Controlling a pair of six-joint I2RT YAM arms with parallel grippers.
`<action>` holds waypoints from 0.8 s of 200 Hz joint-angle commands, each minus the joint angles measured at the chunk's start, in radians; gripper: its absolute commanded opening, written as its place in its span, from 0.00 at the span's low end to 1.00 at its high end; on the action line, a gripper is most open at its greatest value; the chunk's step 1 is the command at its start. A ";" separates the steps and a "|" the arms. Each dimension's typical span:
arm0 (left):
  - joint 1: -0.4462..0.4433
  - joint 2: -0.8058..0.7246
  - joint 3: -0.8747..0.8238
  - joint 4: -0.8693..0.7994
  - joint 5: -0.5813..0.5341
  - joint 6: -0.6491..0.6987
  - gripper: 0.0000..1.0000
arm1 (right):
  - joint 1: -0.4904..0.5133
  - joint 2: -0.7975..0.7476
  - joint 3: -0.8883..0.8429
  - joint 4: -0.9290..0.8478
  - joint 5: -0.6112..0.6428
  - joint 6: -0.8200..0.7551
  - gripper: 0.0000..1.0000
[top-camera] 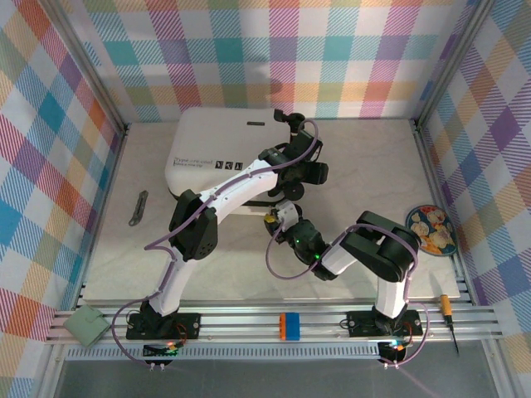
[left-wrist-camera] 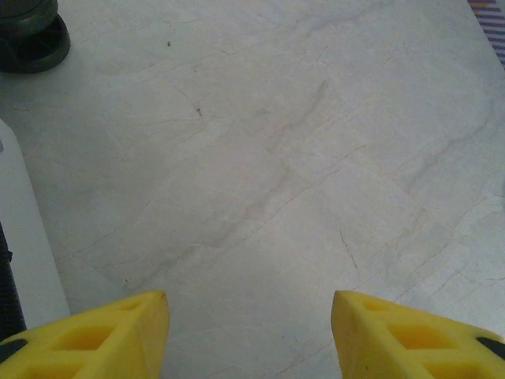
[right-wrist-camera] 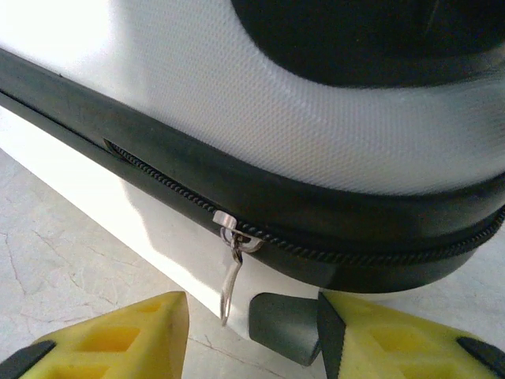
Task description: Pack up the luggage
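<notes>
Luggage [top-camera: 217, 153] lies flat and shut on the counter [left-wrist-camera: 276, 158], white shell up, at the far middle.

Right pincer [right-wrist-camera: 252, 304]: released, yellow fingers [right-wrist-camera: 118, 339] spread, nothing clamped. It sits low against the luggage's near side. Just ahead of it runs the black zip band; the zip slider [right-wrist-camera: 227, 225] is above the gap. The metal pull [right-wrist-camera: 229, 280] hangs down into the gap, nearer the left-hand finger and touching neither. A grey foot [right-wrist-camera: 280, 324] stands just beside the right-hand finger; contact cannot be told.

Left pincer [left-wrist-camera: 248, 304]: released, fingers wide, only bare counter between and ahead of them. The luggage's white edge is off to its left. In the top view this arm reaches over the luggage, its wrist past the right end.

Well to the right of both pincers: patterned plate [top-camera: 430, 228].
</notes>
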 commanded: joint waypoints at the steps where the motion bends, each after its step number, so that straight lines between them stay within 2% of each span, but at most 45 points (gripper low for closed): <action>1: 0.007 -0.047 -0.011 -0.046 0.001 -0.015 0.57 | 0.004 0.021 0.063 0.055 -0.005 0.002 0.49; 42: 0.007 -0.045 -0.012 -0.046 0.009 -0.018 0.56 | 0.004 0.009 0.061 0.061 -0.047 0.015 0.49; 72: 0.007 -0.043 -0.011 -0.041 0.008 -0.017 0.56 | 0.016 0.015 -0.016 0.148 -0.091 0.007 0.51; 115: 0.007 -0.039 0.006 -0.038 0.010 -0.017 0.56 | 0.052 0.042 -0.030 0.168 -0.053 -0.009 0.65; 160: 0.007 -0.033 0.015 -0.045 0.002 -0.011 0.56 | 0.056 0.062 0.011 0.166 -0.032 -0.009 0.70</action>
